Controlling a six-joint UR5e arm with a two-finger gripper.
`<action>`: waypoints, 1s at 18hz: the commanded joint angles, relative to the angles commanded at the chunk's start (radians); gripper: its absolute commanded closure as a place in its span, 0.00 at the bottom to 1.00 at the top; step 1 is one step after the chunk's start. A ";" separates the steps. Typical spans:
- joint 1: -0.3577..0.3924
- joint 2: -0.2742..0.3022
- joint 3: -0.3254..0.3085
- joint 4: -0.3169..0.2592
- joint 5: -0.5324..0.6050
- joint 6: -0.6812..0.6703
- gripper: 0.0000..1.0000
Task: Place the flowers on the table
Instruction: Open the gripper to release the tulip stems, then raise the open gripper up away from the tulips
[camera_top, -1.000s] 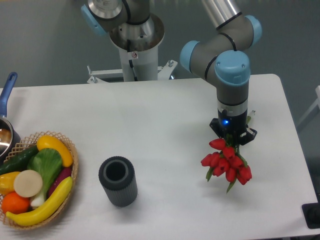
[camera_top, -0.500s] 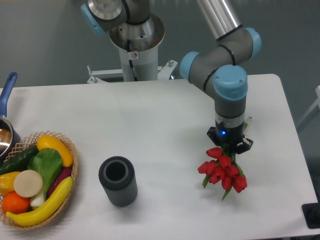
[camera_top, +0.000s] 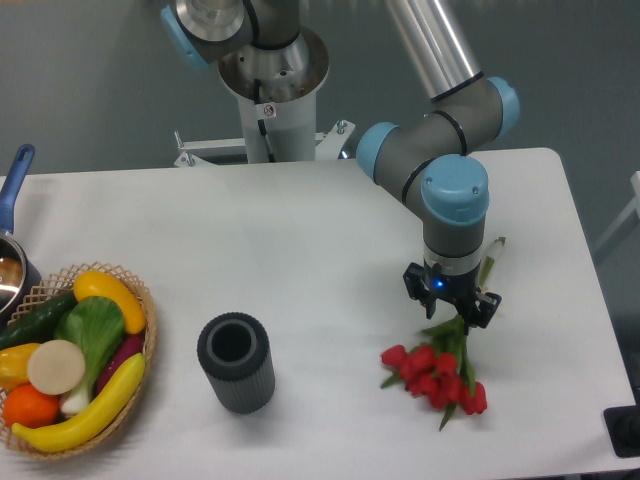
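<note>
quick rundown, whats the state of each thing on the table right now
flowers: low at the table, buds pointing toward the camera, stems between the open fingers
gripper: open, letting go of the flowers
vase: upright, empty
basket: full of fruit and vegetables
pot: at left edge, mostly cut off
table: white

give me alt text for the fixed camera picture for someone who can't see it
A robot arm's open gripper is just above a bunch of red tulip flowers, released on the right side of a white table. A dark ribbed vase stands empty toward the front left, and a wicker basket of fruit and vegetables sits at the left edge beside a blue-handled pot.
</note>
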 joint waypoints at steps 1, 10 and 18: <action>0.002 0.005 0.002 0.000 -0.002 0.003 0.00; 0.043 0.129 -0.048 -0.008 -0.009 0.011 0.00; 0.090 0.178 -0.015 -0.124 -0.009 0.144 0.00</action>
